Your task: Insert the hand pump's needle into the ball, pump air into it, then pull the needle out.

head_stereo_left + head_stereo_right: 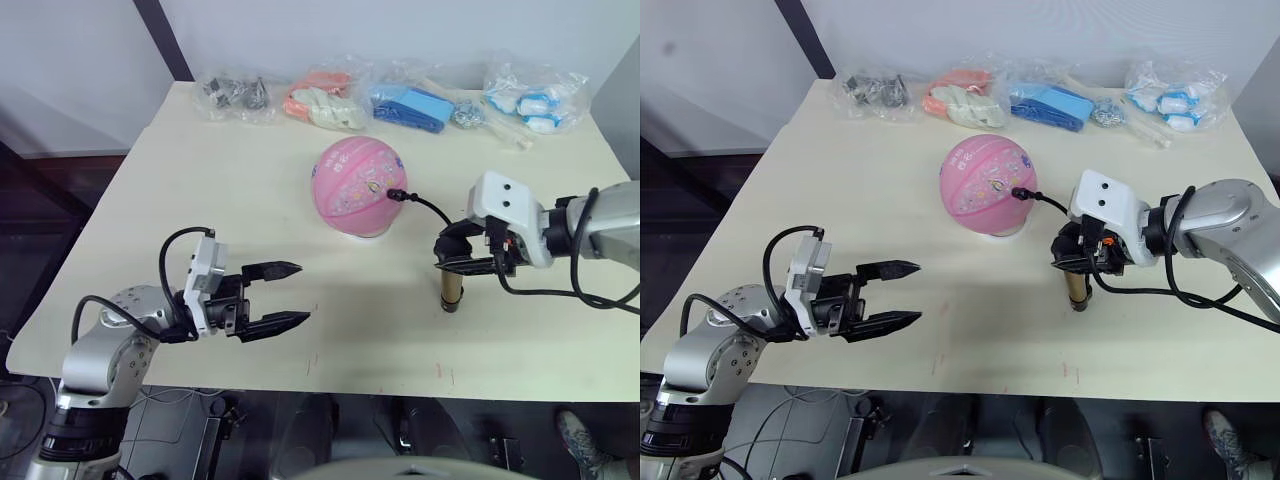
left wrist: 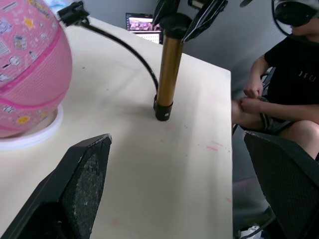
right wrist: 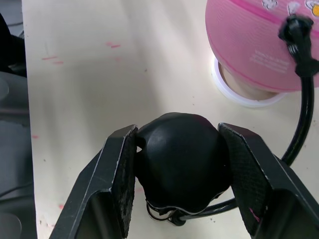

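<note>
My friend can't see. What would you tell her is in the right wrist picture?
The right gripper is shut on the black top of the hand pump, seen from above. The pump's hose curves up to a black fitting plugged into the pink ball, which sits on a white ring on the table.

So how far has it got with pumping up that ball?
The needle fitting already sits at the pink ball, so insertion looks done. The right gripper clamps the upright pump's handle, so pumping seems in hand. Pulling the needle out remains. The left gripper hangs open.
</note>
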`<state>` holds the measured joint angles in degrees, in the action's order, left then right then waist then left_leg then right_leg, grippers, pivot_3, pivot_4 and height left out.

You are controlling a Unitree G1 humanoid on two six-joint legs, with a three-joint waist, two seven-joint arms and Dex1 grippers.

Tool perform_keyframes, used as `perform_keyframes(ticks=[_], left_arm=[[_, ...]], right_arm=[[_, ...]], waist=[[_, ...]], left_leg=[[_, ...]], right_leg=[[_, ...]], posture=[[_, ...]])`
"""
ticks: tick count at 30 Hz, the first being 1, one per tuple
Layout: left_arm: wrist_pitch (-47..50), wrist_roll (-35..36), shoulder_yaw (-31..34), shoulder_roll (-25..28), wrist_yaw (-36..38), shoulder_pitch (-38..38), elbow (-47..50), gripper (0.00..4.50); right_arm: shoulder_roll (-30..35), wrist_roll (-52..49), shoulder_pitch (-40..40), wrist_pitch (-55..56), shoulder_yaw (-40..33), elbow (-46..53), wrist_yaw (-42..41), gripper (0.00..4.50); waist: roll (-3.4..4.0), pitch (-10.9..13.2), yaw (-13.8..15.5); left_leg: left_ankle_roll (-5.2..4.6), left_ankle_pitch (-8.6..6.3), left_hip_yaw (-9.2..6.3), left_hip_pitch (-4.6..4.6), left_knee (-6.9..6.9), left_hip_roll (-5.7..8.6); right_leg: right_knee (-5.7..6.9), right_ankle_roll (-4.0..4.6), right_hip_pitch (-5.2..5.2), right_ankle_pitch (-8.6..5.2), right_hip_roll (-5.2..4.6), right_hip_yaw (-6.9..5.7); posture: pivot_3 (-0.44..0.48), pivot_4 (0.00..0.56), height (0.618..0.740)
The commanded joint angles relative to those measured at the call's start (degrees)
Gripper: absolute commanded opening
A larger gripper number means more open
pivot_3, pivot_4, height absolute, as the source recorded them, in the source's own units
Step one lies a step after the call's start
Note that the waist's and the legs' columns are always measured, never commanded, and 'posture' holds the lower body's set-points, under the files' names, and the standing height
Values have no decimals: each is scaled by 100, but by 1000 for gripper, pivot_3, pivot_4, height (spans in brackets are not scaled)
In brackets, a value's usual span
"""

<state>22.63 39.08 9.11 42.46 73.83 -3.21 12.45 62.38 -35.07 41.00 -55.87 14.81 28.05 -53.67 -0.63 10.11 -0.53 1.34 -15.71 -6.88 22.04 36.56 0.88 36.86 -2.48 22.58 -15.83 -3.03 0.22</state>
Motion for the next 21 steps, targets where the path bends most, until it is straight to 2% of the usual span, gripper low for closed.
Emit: perform_keyframes(ticks=[1,12,21], left_arm=[[-309,-103,118,29,158,15,-161,4500],[-753,-266,73,-11,309,76,-507,4500],[-841,-365,-65,-85,349,-71,-642,4500]], right_arm=[[-7,433,-77,-46,181,-223,17,2060],[-40,114,-744,-414,-600,-118,135,2060],[-233,-219,-1422,-669,-1568,-34,492,2060]], waist=[[-1,0,0],[-4,-3,22],[-6,-4,26]], left_leg=[[0,0,0,0,0,0],[-17,-9,3,1,40,4],[-31,-15,11,-11,76,8]], right_leg=[[1,0,0,0,0,0],[36,-4,-2,3,-2,6],[102,-3,-1,3,3,18]], posture=[[0,150,740],[0,150,740],[0,150,740]])
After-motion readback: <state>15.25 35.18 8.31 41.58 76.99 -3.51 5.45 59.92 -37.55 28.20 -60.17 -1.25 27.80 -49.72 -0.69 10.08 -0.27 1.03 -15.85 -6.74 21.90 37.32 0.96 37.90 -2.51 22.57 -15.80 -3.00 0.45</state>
